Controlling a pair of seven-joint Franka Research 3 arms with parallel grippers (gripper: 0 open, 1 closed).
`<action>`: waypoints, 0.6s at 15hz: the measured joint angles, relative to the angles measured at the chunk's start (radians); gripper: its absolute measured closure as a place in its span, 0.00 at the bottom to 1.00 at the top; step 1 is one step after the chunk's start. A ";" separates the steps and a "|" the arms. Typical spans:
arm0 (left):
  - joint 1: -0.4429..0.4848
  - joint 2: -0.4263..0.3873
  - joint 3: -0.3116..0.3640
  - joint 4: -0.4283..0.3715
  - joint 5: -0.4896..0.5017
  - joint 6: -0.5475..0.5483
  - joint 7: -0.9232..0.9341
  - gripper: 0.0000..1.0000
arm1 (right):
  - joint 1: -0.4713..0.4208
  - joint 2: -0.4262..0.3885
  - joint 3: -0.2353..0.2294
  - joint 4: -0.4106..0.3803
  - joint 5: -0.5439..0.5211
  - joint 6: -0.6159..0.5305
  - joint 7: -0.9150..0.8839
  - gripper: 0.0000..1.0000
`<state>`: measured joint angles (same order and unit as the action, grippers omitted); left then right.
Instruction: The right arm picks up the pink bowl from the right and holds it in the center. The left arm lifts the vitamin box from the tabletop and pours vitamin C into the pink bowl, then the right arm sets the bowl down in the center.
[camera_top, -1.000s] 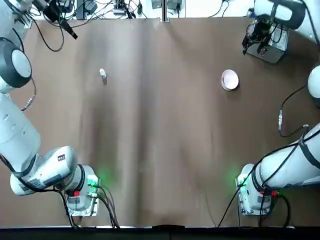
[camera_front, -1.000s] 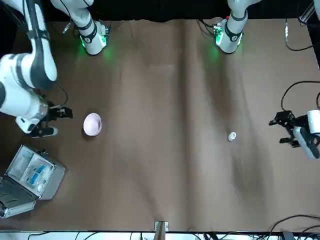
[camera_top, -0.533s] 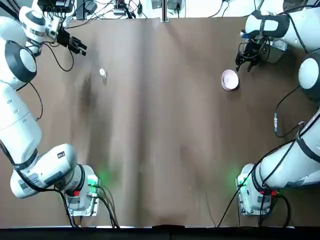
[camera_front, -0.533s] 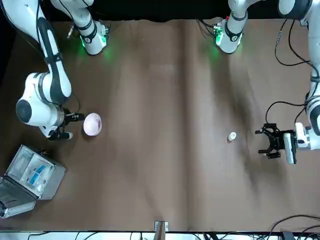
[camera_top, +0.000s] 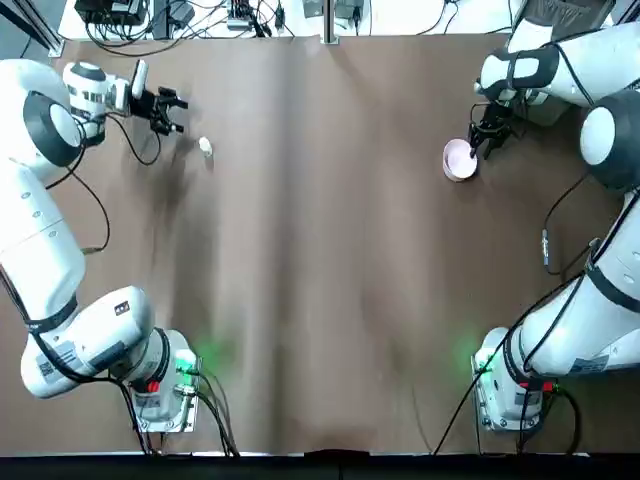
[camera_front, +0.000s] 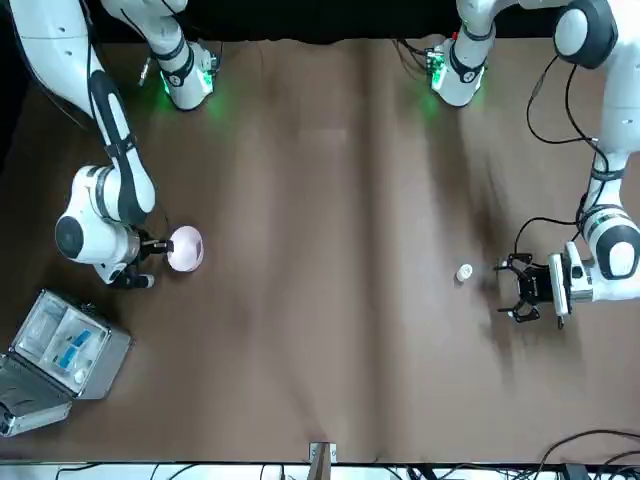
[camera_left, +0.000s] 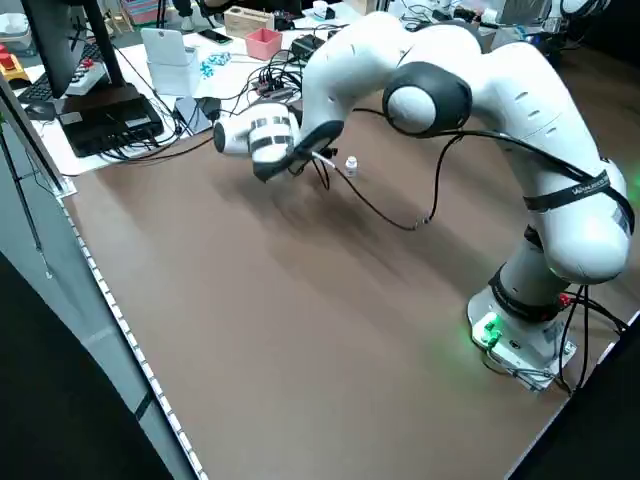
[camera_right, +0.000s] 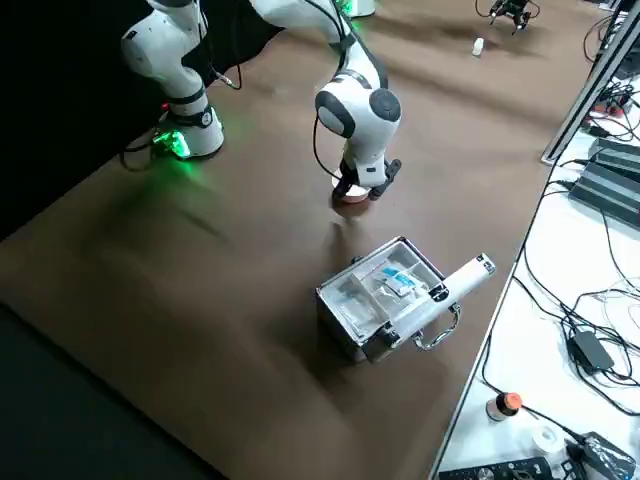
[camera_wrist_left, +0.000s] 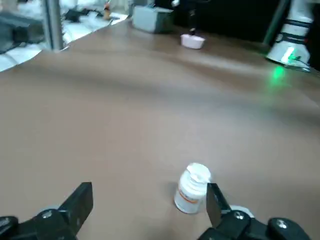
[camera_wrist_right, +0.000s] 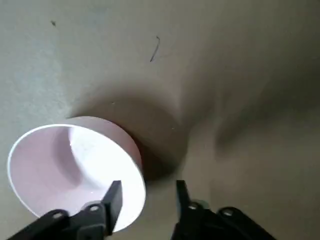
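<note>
The pink bowl (camera_top: 459, 160) sits upright on the tabletop (camera_top: 320, 250) at the right. My right gripper (camera_top: 487, 140) is open at its outer edge; in the right wrist view one finger (camera_wrist_right: 114, 197) hangs over the bowl (camera_wrist_right: 75, 170) inside the rim, the other finger outside it. The vitamin box (camera_top: 205, 146), a tiny white container, stands at the far left. My left gripper (camera_top: 170, 110) is open, low and a little short of it. In the left wrist view the vitamin box (camera_wrist_left: 192, 188) stands just beyond the open gripper (camera_wrist_left: 148, 202), near one fingertip.
A grey hinged case (camera_front: 60, 350) lies open at the table's far right corner, beyond the bowl. Cables and electronics (camera_top: 150, 15) crowd the bench past the far edge. Both arm bases (camera_top: 165, 390) stand at the near edge.
The right gripper has come down to the bowl's rim. The left gripper has come down toward the vitamin box. Bowl and box have not moved.
</note>
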<state>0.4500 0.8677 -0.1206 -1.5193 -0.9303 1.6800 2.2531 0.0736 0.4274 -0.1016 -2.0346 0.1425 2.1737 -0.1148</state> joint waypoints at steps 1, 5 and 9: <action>0.009 0.023 0.000 -0.002 -0.002 -0.024 0.074 0.00 | 0.000 0.006 0.000 0.000 0.002 0.000 0.004 0.57; 0.019 0.088 -0.004 -0.003 -0.006 -0.085 0.281 0.00 | 0.000 0.024 0.000 -0.001 0.008 0.000 0.008 0.64; 0.018 0.117 -0.007 -0.003 -0.006 -0.125 0.318 0.00 | 0.000 0.027 0.000 -0.001 0.009 0.000 0.008 0.67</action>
<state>0.4678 0.9849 -0.1273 -1.5226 -0.9360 1.5548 2.5715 0.0733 0.4548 -0.1015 -2.0351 0.1517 2.1737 -0.1063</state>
